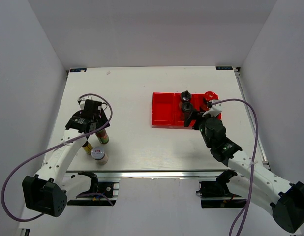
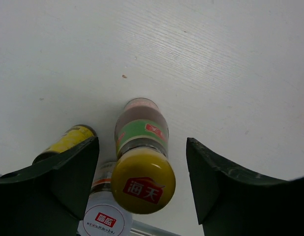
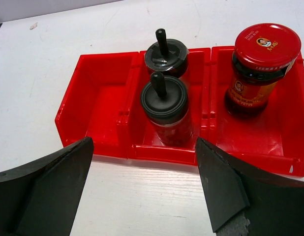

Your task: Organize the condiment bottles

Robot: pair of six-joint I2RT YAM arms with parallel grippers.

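Note:
My left gripper (image 2: 142, 182) is open around an upright slim yellow-capped sauce bottle (image 2: 142, 147), with a gap showing on both sides of the cap. A dark-capped bottle (image 2: 68, 140) with a yellow label stands just left of it, partly behind the left finger. The silver-lidded jar (image 2: 105, 219) is nearer the table's front edge. From above, the left gripper (image 1: 95, 129) hangs over this group (image 1: 103, 137). My right gripper (image 3: 144, 187) is open and holds nothing, just in front of the red tray (image 3: 98, 98). Two black-capped shakers (image 3: 164, 103) (image 3: 166, 54) fill the middle compartment. The red-lidded dark jar (image 3: 262, 64) stands in the right one.
The tray's left compartment (image 1: 162, 109) holds nothing. The table's front edge with its metal rail (image 1: 142, 173) runs close in front of the silver-lidded jar (image 1: 99, 154). White walls enclose the table on three sides.

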